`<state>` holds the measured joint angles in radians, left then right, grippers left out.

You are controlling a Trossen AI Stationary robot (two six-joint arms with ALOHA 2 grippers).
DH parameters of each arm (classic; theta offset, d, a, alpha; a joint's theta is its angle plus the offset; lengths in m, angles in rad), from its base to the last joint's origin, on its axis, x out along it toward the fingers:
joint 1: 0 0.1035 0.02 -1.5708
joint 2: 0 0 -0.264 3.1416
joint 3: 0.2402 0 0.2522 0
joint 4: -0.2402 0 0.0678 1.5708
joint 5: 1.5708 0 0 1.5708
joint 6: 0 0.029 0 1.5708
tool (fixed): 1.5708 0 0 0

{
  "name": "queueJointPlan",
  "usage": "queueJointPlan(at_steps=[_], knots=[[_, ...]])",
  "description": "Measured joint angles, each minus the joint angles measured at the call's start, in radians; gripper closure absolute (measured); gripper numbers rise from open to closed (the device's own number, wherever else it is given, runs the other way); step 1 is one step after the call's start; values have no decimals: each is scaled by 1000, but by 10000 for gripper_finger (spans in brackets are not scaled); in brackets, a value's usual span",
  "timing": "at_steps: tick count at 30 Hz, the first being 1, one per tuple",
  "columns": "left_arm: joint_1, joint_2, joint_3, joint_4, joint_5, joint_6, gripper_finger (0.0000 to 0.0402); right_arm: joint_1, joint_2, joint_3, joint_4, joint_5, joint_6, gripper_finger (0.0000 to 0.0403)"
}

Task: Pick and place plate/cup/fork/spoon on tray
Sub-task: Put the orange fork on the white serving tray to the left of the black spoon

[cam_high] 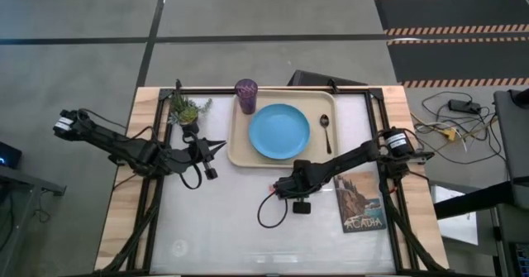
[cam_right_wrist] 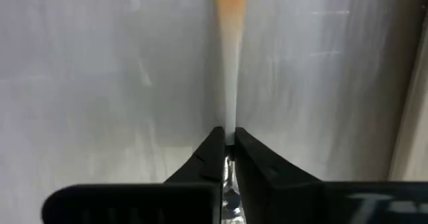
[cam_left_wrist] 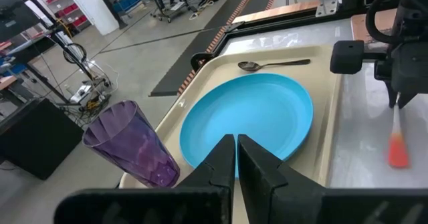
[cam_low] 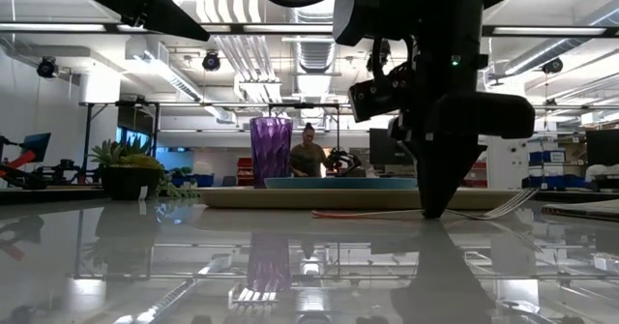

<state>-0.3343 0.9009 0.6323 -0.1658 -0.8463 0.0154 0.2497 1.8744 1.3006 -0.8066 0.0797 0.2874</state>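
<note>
The beige tray lies at the table's far middle. On it are the light-blue plate, the purple cup at its far left corner, and the dark spoon to the right of the plate. My right gripper points down at the table just near of the tray, shut on the fork, whose orange handle end shows in the left wrist view. My left gripper is shut and empty, left of the tray. My right gripper pinches the fork's slim neck between its two fingertips, from above and pointing down, the fingers across the fork. The fork lies level and low at the table top, its orange end away from the fingers. Whether it rests on the table, I cannot tell.
A small potted plant stands left of the tray. The ACADIA book lies flat at the right. A dark cable loop hangs from my right arm near the table. A person sits in the room beyond.
</note>
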Motion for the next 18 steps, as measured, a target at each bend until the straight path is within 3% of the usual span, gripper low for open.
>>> queueJointPlan(at_steps=[6, 10, 18], knots=[[0, 0, 0, 27, 0, -2, 402, 2, -10, 0, -2, -13, -7, 393], [0, 0, 2, 84, 25, -3, 402, 17, -42, 0, -21, -6, -94, 393], [0, 14, 3, 189, 457, 1, 402, 103, -134, 0, -148, 246, -324, 394]])
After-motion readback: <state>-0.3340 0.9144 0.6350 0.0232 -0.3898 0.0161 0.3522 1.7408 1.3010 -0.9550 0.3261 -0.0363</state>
